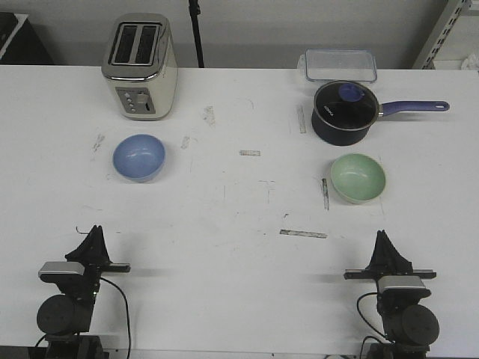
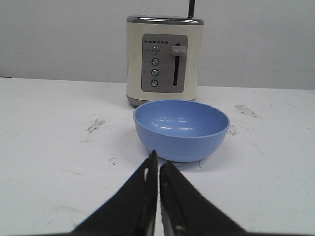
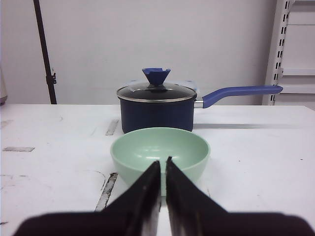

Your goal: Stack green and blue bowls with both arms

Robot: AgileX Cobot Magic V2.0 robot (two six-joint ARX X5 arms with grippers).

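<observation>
Both arms sit at the near edge of the table point(image 1: 239, 299), and nothing is picked up yet, so your step in hand is the first reach. The left gripper point(image 1: 93, 238) is clenched on nothing; in its wrist view the fingers point(image 2: 142, 196) meet with only a hairline gap. The right gripper point(image 1: 384, 243) is likewise clenched and empty.

The blue bowl point(image 1: 139, 157) stands upright on the left, in front of the toaster point(image 1: 140, 66) and apart from it. The green bowl point(image 1: 358, 177) stands upright on the right, just in front of the pan point(image 1: 343, 111), with a small gap between them.

Each bowl lies almost straight ahead of its own gripper, so you need little sideways correction. Open the jaws before you advance, not over the bowl. Take each bowl by the near rim, one finger inside and one outside; the walls look glossy and curved, so a shallow bite will probably slip. On the right, stay on the near rim so your fingers keep clear of the pan. Lift one bowl well above the other's rim, bring it over the centre, and lower it level so it nests rather than tips.
</observation>
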